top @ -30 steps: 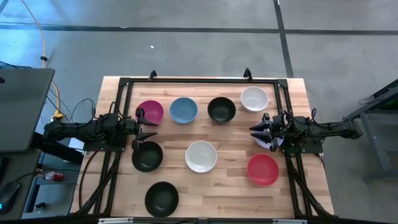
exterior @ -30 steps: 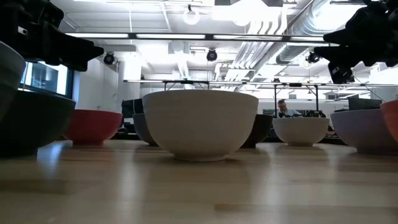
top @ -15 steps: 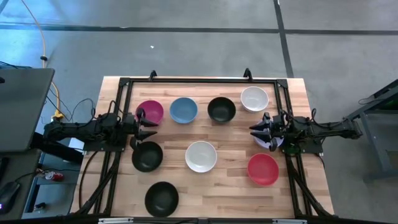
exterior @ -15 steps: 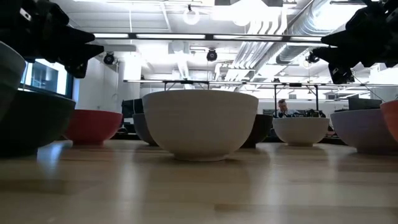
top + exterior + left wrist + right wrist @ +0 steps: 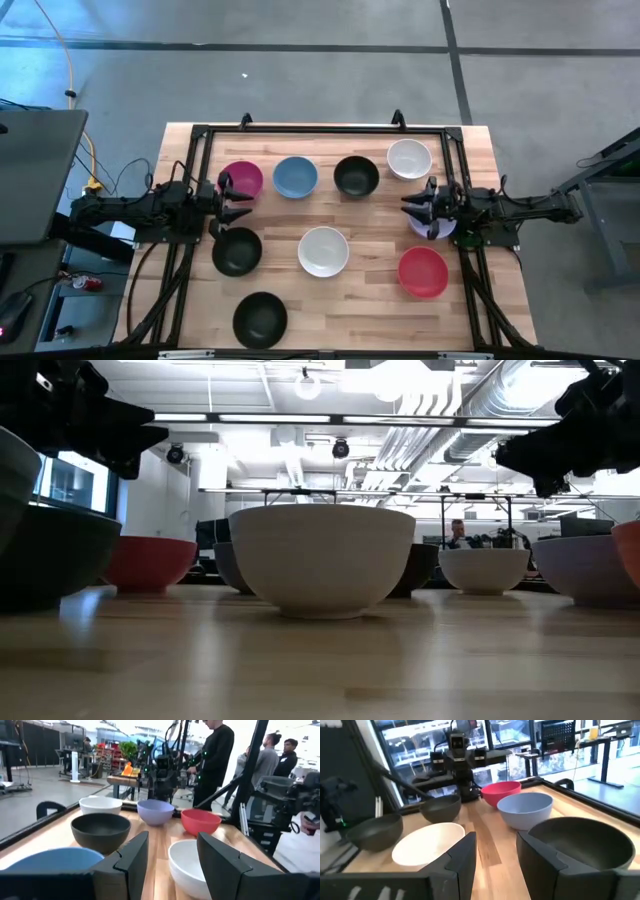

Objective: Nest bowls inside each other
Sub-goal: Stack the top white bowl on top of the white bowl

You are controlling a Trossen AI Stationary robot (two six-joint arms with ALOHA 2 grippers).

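Note:
Nine bowls rest upright on their bases on the wooden table [image 5: 370, 310]. Magenta [image 5: 241, 178], blue [image 5: 295, 177], black [image 5: 356, 176] and white [image 5: 409, 158] stand in a far row. Nearer stand black [image 5: 237, 251], white [image 5: 323, 251], red [image 5: 423, 272] and black [image 5: 260, 320]. The lavender bowl [image 5: 443, 226] sits partly under the right arm. My left gripper [image 5: 240, 199] is open and empty, above the table between the magenta bowl and the black one nearer. My right gripper [image 5: 410, 208] is open and empty, beside the lavender bowl. Both point toward the table's middle.
A black metal frame [image 5: 300, 130] runs around the table's far and side edges. People stand beyond the table in the left wrist view [image 5: 215, 755]. Bare wood lies between the two bowl rows and at the table's near right [image 5: 340, 315].
My right gripper has shifted a little toward the table's far edge and both stay open. More of the lavender bowl shows beside the right arm now. No bowl has moved.

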